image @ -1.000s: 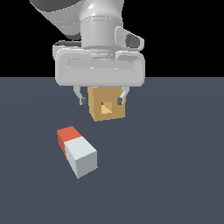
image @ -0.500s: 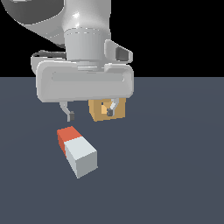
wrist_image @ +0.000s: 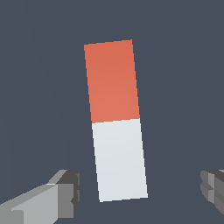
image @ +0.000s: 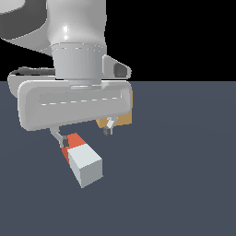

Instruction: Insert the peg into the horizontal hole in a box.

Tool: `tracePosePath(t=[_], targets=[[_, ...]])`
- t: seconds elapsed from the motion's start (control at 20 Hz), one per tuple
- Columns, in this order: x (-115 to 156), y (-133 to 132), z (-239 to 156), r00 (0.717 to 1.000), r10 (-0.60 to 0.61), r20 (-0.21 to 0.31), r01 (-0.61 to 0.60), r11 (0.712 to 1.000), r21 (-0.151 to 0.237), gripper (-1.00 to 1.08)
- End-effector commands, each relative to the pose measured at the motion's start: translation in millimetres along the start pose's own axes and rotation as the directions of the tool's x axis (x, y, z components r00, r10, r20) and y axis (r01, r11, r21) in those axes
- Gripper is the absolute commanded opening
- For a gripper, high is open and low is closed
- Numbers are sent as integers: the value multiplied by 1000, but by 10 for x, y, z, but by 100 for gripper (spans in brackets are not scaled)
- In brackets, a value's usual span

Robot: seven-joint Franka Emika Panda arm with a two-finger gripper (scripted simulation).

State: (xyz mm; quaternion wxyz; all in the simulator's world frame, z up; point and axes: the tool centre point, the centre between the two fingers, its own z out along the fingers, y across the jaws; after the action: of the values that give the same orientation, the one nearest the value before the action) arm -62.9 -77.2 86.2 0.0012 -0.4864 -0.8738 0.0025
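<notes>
Hanging low over the bench [image: 184, 184], the gripper [image: 84, 133] has its jaws spread wide, holding nothing; in the wrist view one fingertip [wrist_image: 65, 192] shows on one side and the other just pokes in at the far edge. Going left to right in the exterior view: the left finger sits just beside the red end of the peg [image: 82, 159], the peg itself lies flat on the bench below and between the jaws with its grey-white half reaching out past them, and the right finger hangs in front of the box [image: 120, 120], which stands behind the jaws, mostly hidden by the hand. The hole cannot be seen from here. The peg lies a little off-centre and slightly skewed to the jaw line, so I'd guess a straight descent could land one finger on the peg's top edge or close on it crooked, leaving it tilted for the insertion. Open bench lies all around the peg; only the box behind crowds the jaws.
</notes>
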Motion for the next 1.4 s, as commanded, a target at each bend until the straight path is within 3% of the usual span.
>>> tracePosePath(t=[0.0,0.75,1.35], targets=[[-35,-43,44,999,-36,0,36,999,-2,100],[-112,-120,157,995,-95,0,95,995,-5,100],[-112,-118,607,995,-100,0,100,995,-6,100]])
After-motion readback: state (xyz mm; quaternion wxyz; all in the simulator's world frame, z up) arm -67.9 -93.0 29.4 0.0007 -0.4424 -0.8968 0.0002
